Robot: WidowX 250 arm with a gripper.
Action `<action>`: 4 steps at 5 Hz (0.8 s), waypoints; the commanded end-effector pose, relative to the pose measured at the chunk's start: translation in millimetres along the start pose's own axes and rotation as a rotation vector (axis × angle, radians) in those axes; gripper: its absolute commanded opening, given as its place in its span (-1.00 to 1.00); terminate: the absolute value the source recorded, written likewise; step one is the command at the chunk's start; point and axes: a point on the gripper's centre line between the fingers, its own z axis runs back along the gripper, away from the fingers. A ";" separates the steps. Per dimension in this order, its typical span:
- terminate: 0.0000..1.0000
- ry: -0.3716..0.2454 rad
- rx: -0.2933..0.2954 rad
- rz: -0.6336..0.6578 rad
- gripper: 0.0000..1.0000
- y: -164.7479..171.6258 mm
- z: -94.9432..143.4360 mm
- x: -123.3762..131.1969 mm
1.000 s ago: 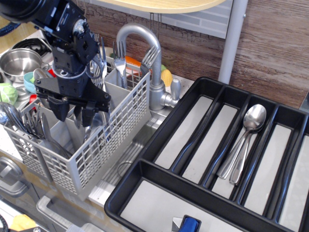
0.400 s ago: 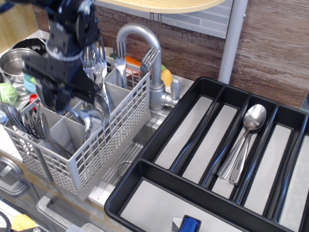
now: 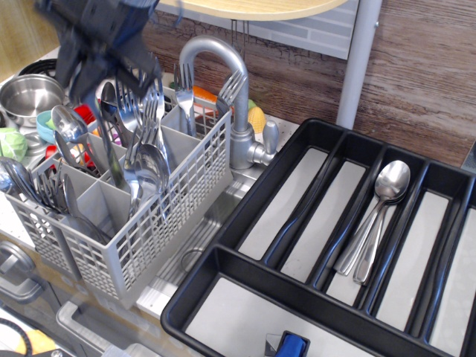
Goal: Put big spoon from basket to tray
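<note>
Steel spoons [image 3: 146, 165] stand bowl-up in the grey basket [image 3: 160, 223], packed among forks [image 3: 151, 104] in its middle compartments; more spoons lean at the basket's left end [image 3: 71, 126]. One more can be seen in the gripper's grasp. The gripper [image 3: 100, 44] is a dark, motion-blurred shape above the basket's back left — whether its jaws are wide or narrow, I cannot tell. The basket sits at the left, tilted toward the camera, with its back right corner close to the curved faucet [image 3: 216, 63]. Behind the basket, at far left, a steel pot [image 3: 26, 97] and some coloured items are partly hidden. The black tray [image 3: 223, 275] fills the right and lower right, well apart from the gripper. Two spoons [image 3: 375, 223] lie together in one of its long compartments, bowls toward the wall — the other long compartments show only grey lining. A small blue object [image 3: 291, 345] sits in the crosswise compartment at the bottom edge.
</note>
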 end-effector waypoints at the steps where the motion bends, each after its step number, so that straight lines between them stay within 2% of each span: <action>1: -1.00 0.081 0.113 -0.137 -1.00 12.6 56.6 3.4; 2: -1.00 0.163 0.180 -0.371 -1.00 12.1 86.4 13.6; 3: -1.00 0.198 -0.091 -0.318 -1.00 -2.1 102.7 28.5; 4: -1.00 0.166 -0.195 -0.283 -1.00 -24.3 110.8 45.9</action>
